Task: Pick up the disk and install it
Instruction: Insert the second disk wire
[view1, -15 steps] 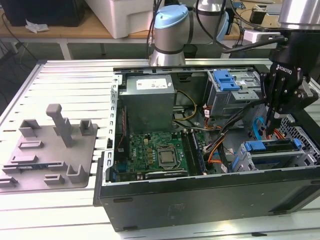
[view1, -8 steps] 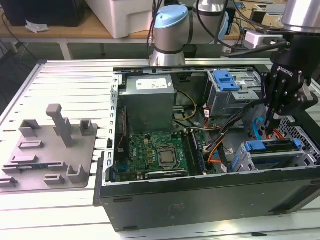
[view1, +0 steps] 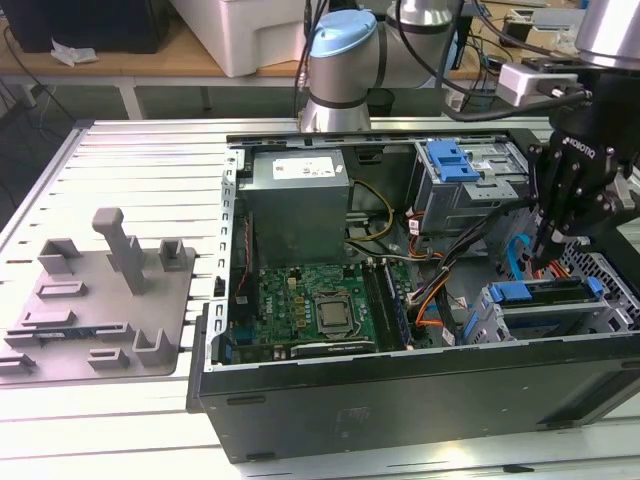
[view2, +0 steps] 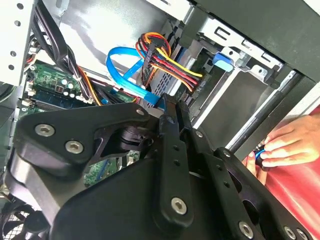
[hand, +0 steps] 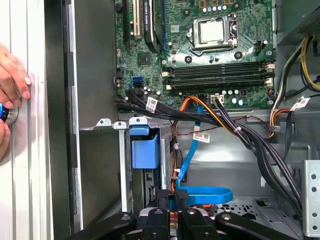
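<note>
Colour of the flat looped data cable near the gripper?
Blue. The flat cable shows best in the second wrist view, just beyond the gripper.

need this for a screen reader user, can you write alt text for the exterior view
A black gripper on a robot arm reaches into an open computer case at the exterior view's right, just above a blue-framed disk in a drive bay. The green motherboard lies mid-case, and a grey fixture tray sits on the slatted table to the left.

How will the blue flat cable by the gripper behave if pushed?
Likely floppy: the blue cable is a thin flat ribbon curled into a loop by the gripper, so it should bend aside. Probably light. May spring back, since one end runs to the board.
</note>
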